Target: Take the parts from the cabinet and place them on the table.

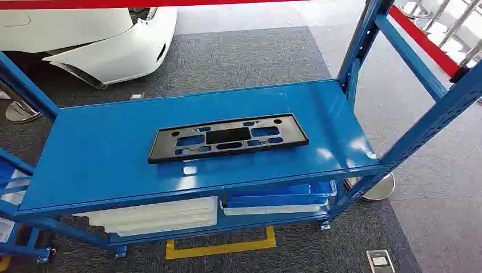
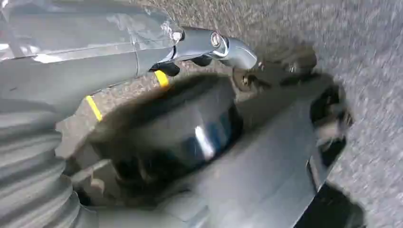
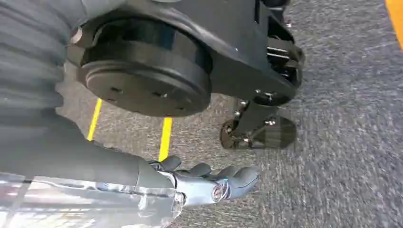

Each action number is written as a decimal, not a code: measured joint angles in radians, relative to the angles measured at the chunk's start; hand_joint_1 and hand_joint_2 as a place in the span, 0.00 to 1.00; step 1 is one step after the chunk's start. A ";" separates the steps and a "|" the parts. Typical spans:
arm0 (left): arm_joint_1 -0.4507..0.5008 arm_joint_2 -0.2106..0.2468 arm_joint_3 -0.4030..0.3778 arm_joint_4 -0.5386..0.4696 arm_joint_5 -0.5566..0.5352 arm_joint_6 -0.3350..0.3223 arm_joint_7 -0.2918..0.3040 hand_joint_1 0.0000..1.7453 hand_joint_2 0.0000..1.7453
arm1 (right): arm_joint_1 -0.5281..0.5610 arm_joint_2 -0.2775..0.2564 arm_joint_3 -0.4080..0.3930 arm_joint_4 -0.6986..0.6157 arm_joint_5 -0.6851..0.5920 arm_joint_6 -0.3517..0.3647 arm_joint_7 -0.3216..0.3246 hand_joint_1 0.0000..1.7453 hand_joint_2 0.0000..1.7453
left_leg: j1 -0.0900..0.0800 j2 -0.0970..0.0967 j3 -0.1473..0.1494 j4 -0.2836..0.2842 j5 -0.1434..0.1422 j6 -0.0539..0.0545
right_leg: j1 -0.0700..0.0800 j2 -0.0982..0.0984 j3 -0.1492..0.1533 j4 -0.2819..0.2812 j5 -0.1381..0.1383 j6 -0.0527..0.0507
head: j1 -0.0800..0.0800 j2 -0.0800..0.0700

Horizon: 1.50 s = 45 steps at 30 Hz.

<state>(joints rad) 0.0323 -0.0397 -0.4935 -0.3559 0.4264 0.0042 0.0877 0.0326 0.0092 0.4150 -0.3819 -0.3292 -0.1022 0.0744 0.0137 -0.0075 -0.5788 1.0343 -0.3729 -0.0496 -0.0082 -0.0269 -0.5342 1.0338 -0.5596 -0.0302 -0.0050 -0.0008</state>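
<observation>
Head view: black part [image 1: 228,137] flat on blue shelf [image 1: 102,153], no fingers near.

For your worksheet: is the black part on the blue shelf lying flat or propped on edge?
Lying flat. The black perforated plate rests broad face up on the blue rack's top shelf, blue showing through its cutouts.

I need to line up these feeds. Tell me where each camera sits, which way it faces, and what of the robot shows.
Head view: high on the body, facing forward and down at the black part on the blue cabinet shelf.
Left wrist view: behind the hanging left hand, facing the carpet.
Right wrist view: behind the right hand, empty, facing the carpet.
Both wrist views share grey carpet and yellow floor lines.
</observation>
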 joint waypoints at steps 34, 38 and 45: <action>-0.137 0.030 -0.615 0.092 0.456 0.071 0.069 0.00 0.00 | -0.159 -0.118 0.238 0.179 -0.683 -0.499 -0.289 0.00 0.00 | -0.004 0.000 0.000 0.000 0.000 0.001 | -0.004 -0.001 0.000 0.000 0.000 0.000 | 0.000 0.000; -0.140 0.051 -0.660 0.096 0.488 0.055 0.062 0.00 0.00 | -0.182 -0.132 0.222 0.221 -0.743 -0.545 -0.390 0.00 1.00 | -0.004 0.000 0.000 0.000 0.000 0.001 | -0.004 -0.001 0.000 0.000 0.000 0.000 | -0.002 0.000; -0.147 0.071 -0.718 0.101 0.507 0.045 0.052 0.00 0.00 | -0.244 -0.150 0.169 0.245 -0.754 -0.576 -0.622 0.00 1.00 | -0.004 0.000 0.001 0.000 0.000 0.001 | -0.004 0.000 0.000 0.000 0.000 0.001 | -0.002 0.000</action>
<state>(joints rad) -0.1144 0.0309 -1.2119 -0.2548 0.9335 0.0488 0.1400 -0.2115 -0.1408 0.5841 -0.1370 -1.0831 -0.6786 -0.5477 0.0101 -0.0075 -0.5781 1.0342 -0.3726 -0.0484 -0.0119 -0.0273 -0.5338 1.0337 -0.5593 -0.0297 -0.0069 -0.0008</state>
